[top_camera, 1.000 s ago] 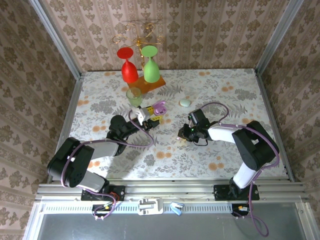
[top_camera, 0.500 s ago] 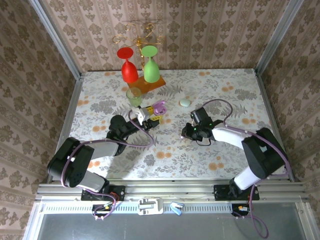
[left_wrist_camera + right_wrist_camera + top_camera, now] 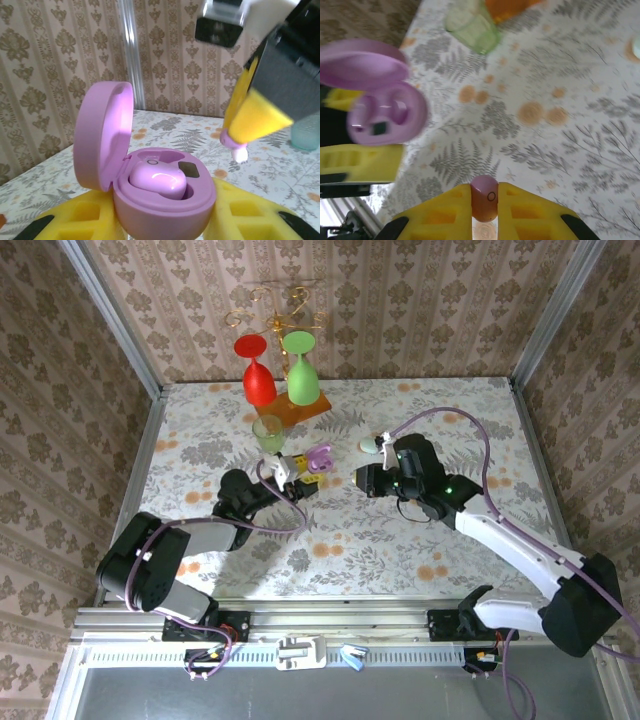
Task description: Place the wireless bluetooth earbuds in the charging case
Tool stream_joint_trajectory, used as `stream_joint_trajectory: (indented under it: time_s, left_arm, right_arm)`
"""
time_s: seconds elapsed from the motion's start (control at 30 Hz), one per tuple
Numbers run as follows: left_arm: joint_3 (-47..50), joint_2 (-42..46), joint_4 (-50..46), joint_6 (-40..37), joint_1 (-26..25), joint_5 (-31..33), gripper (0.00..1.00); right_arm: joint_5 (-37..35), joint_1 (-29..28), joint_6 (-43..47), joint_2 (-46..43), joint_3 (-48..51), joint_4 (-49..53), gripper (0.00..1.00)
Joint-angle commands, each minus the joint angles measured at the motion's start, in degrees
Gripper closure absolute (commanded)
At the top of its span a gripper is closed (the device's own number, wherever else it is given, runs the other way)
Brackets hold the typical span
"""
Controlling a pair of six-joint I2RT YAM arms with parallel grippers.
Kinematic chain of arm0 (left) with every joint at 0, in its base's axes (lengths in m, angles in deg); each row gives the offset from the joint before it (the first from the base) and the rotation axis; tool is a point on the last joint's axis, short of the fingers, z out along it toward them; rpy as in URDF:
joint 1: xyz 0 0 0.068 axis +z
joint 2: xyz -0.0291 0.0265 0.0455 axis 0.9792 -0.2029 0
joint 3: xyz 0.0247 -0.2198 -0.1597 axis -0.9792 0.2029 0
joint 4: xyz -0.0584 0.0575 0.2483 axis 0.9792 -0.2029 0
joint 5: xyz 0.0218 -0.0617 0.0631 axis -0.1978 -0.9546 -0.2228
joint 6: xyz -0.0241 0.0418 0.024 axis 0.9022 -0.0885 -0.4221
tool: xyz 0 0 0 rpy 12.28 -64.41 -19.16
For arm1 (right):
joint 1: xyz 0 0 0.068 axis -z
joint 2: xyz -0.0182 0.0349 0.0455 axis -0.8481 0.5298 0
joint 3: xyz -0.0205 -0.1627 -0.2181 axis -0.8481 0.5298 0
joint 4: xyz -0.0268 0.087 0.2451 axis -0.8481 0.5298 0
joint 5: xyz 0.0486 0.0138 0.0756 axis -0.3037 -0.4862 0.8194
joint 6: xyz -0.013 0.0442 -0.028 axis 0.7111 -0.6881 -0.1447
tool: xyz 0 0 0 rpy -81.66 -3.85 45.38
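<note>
Two arms reach from the near edge over the flowered table [image 3: 330,560], and their grippers face each other close to its middle. The left gripper [image 3: 303,473] presses its yellow fingers [image 3: 70,222] against both sides of the purple charging case [image 3: 165,205] and holds it upright. The lid [image 3: 102,135] of this case stands open, tilted back on its hinge. One lilac earbud [image 3: 157,180] already sits inside the body of the case, and beside it there is a small dark window.

A little to the right, the right gripper [image 3: 366,480] points toward the case. Its yellow fingertips [image 3: 450,210] are closed on the second earbud [image 3: 484,196], a small pinkish-lilac pebble with a tiny ring mark, pinched between them. This earbud hangs over the table, near the open case but apart from it.

Behind the case a green cup [image 3: 268,432] stands on the table. Behind the right gripper lies a small mint case [image 3: 370,445], shut. Farther back, a red glass [image 3: 259,380] and a green glass [image 3: 302,375] hang upside down from a thin golden rack [image 3: 275,302] above its orange base, close to the patterned back wall [image 3: 400,300]
</note>
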Motion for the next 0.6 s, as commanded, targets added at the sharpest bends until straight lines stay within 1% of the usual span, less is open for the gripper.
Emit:
stream_joint_trajectory:
  time_s: [0.0, 0.1, 0.27, 0.57]
  left_arm:
    - [0.8, -0.5, 2.0, 2.1, 0.0, -4.4, 0.74]
    - [1.1, -0.3, 1.9, 2.8, 0.0, -5.8, 0.74]
    - [0.9, 0.5, -0.5, 3.3, -0.1, -8.0, 0.74]
    - [-0.1, 0.6, -2.2, 4.1, -0.3, -11.2, 0.74]
  right_arm:
    - [0.6, -1.1, 5.5, -1.0, -1.1, -3.1, 0.86]
    - [1.4, -2.2, 7.6, -1.3, -1.1, -6.3, 0.86]
    - [2.7, -3.1, 9.8, -0.8, -2.5, -7.3, 0.86]
    - [3.6, -4.6, 12.8, 2.7, -5.5, -5.4, 0.86]
